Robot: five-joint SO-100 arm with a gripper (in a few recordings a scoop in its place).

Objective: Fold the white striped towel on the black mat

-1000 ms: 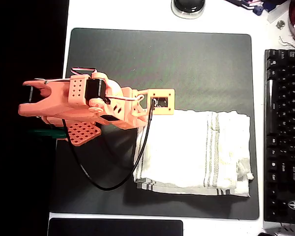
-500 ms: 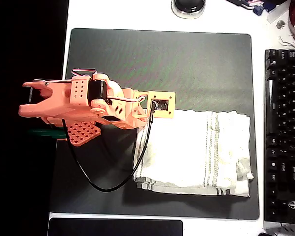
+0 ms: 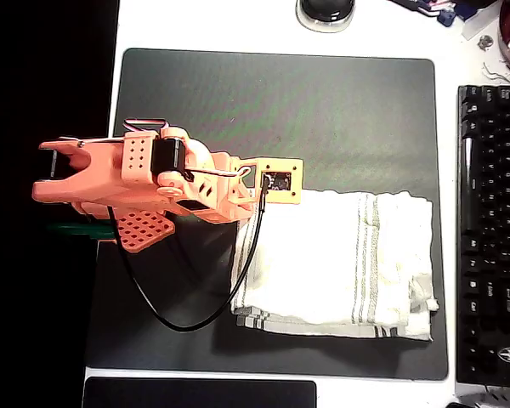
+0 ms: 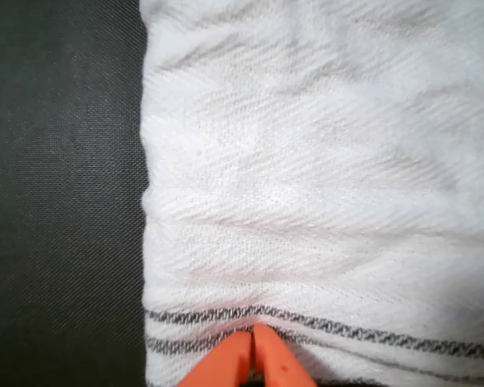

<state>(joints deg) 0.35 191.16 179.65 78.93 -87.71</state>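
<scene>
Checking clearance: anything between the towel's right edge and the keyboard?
Overhead view: a bare strip of black mat, then white table, between towel and keyboard.

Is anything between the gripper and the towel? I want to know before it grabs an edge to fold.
Nothing visible does. In the wrist view the gripper has its tips together right at the white striped towel, by its stripes. The towel already lies on the black mat.
</scene>
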